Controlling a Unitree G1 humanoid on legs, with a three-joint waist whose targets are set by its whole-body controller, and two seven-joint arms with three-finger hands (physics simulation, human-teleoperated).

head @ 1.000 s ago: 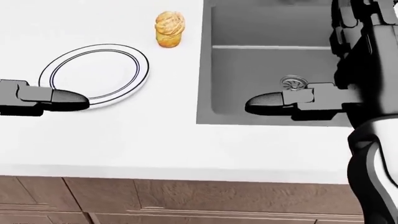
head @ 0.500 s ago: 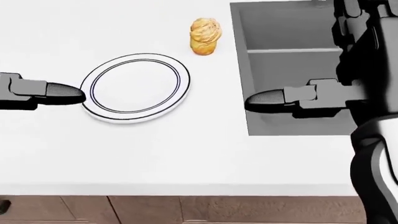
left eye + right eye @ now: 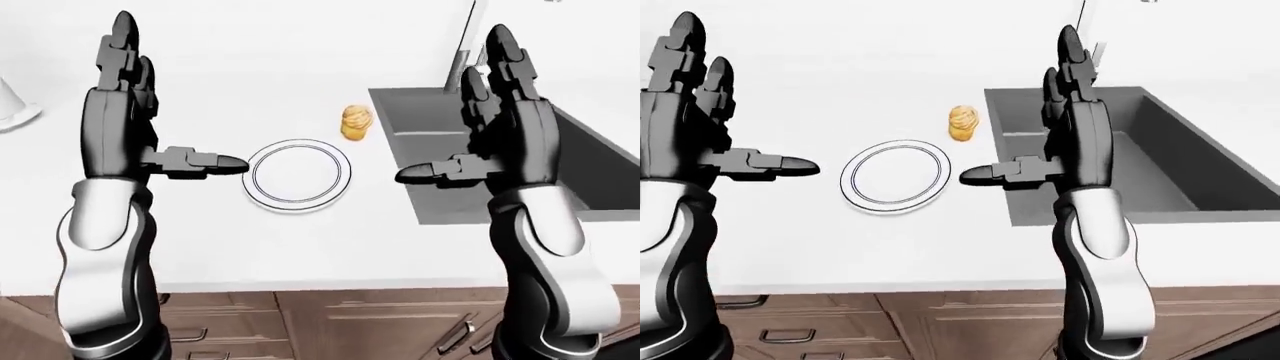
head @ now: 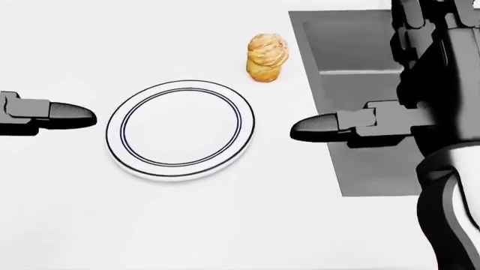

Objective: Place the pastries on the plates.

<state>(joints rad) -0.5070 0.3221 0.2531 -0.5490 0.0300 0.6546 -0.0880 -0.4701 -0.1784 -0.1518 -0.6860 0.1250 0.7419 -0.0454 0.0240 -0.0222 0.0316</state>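
A: Where is the small golden-brown swirled pastry (image 4: 267,58)?

B: It stands upright on the plain white bench (image 4: 187,219), near the top of the head view, just left of the sunken grey steel sink (image 3: 1160,161). It touches nothing else.

A: And the round white plate with two thin dark rings inside its rim (image 4: 180,163)?

B: It lies flat on the bench below and to the left of the pastry, apart from it, with a strip of bare bench between them. Nothing lies on the plate.

A: How is the left hand (image 3: 135,105) set?

B: It is raised above the bench with the fingers (image 3: 122,41) pointing up and spread, and the thumb sticking out sideways toward the plate. In the head view the thumb tip sits left of the plate's rim with a gap between. It holds nothing.

A: And the right hand (image 3: 500,112)?

B: Much the same, mirrored. The fingers (image 3: 497,45) stand upright and apart, and the thumb reaches out to the left. In the head view that thumb tip lies over the bench between the plate's right rim and the sink's left edge, below the pastry. The hand is empty.

A: Anything lower down?

B: Brown wooden cabinet doors with metal handles (image 3: 970,326) show under the bench edge in both eye views.
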